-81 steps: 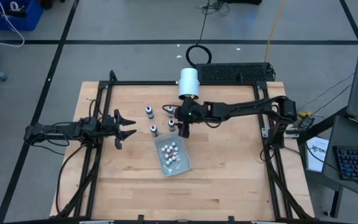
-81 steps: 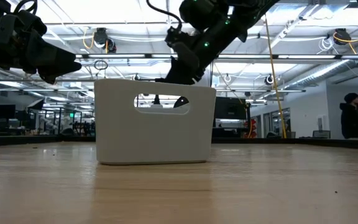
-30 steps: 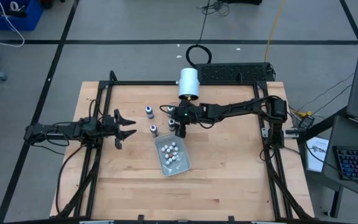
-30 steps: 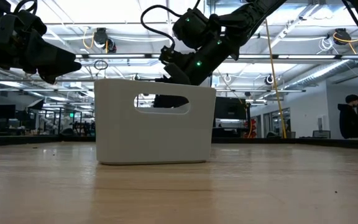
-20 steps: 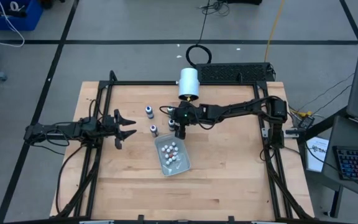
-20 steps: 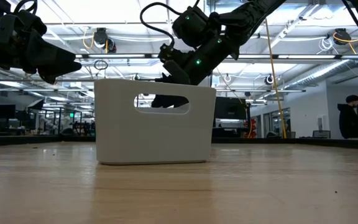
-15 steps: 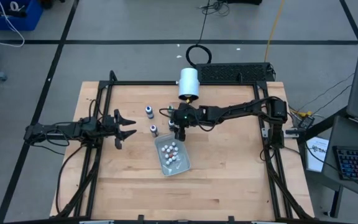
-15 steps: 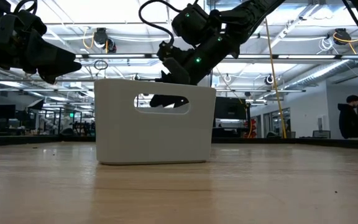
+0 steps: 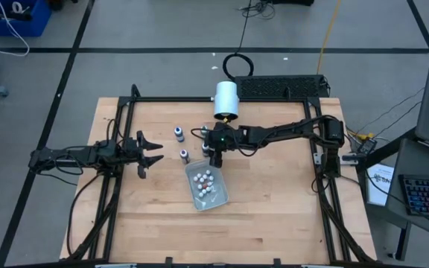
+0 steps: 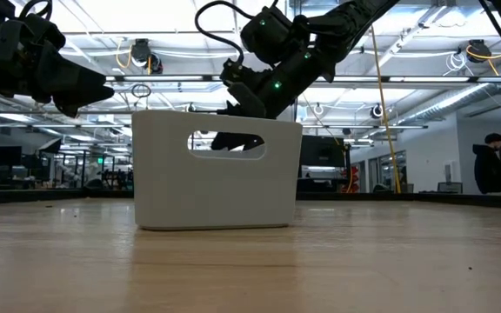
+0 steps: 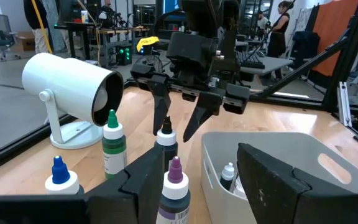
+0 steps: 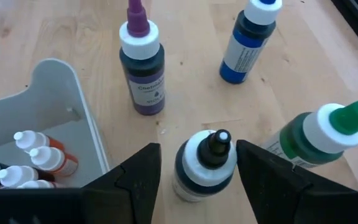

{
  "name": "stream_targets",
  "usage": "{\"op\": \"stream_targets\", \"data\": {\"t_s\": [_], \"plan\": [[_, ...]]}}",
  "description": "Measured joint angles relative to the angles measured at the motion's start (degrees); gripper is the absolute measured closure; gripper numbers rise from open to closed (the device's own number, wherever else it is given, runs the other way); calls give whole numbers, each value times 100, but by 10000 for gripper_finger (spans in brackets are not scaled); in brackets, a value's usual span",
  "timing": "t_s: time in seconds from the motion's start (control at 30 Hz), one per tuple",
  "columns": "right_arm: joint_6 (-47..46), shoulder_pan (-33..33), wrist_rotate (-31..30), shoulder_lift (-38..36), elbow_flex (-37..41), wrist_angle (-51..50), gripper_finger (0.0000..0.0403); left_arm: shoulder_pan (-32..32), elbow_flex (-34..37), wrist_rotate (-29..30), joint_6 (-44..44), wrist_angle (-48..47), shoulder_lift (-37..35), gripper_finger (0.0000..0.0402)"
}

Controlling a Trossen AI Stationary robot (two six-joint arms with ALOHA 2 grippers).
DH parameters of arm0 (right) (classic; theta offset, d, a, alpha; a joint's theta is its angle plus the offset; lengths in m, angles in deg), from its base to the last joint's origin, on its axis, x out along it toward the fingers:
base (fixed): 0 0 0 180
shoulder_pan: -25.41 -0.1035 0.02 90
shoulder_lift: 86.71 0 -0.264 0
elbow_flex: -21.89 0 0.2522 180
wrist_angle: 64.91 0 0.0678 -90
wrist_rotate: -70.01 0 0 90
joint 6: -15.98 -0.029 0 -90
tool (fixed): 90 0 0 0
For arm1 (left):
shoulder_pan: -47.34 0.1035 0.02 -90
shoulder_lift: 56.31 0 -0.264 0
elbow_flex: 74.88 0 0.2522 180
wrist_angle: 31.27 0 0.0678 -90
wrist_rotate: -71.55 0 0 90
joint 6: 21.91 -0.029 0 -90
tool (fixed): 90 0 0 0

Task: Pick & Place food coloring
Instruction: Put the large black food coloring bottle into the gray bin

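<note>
Right gripper (image 12: 197, 163) hangs over the middle of the tabletop (image 9: 274, 201) with its two fingers spread, straddling a black-tipped food coloring bottle (image 12: 205, 163) that stands upright between them; the fingers flank the bottle's white collar with a visible gap on one side only, so no grip can be confirmed. In the left wrist view the same gripper (image 11: 178, 126) points down at that bottle (image 11: 166, 142), its fingertips level with the nozzle.

Around the right gripper stand three more bottles, all upright. A purple-capped bottle (image 12: 141, 61) stands near the gripper, just beside the bin's curved rim. A blue bottle (image 12: 247, 42) with a white collar stands a little farther out, apart from the purple one. A green-capped bottle (image 12: 323, 135) stands just outside one of the fingers.

Close beside the gripper sits a white bin (image 12: 48, 112) holding several small bottles with white caps, a few showing reddish bodies (image 12: 42, 158). From above, the bin (image 9: 224, 195) lies just past the gripper toward the near edge of the tabletop. On the gripper's far side a large white cylinder on a stand (image 9: 226, 99) lies on its side.

Left gripper (image 9: 153, 154) waits raised over the left part of the tabletop, well apart from the right gripper, fingers spread and holding nothing, aimed toward the bottle group.
</note>
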Motion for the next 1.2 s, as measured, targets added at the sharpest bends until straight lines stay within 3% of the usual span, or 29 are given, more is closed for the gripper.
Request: {"op": "stream_targets", "data": {"t_s": [0.43, 0.63, 0.83, 1.0, 1.2], "plan": [[45, 11, -36, 369, -13, 297, 254, -1, 0, 1, 0, 2, -1, 206], [55, 11, -15, 228, 7, 254, 254, 1, 0, 0, 0, 2, 0, 208], [125, 0, -17, 195, 13, 282, 291, -1, 0, 0, 0, -5, 0, 196], [333, -84, -40, 113, 13, 245, 294, -2, 0, 0, 2, -1, -2, 194], [903, -347, -865, -517, 9, 31, 294, -2, 0, 0, 0, -2, -2, 204]]}}
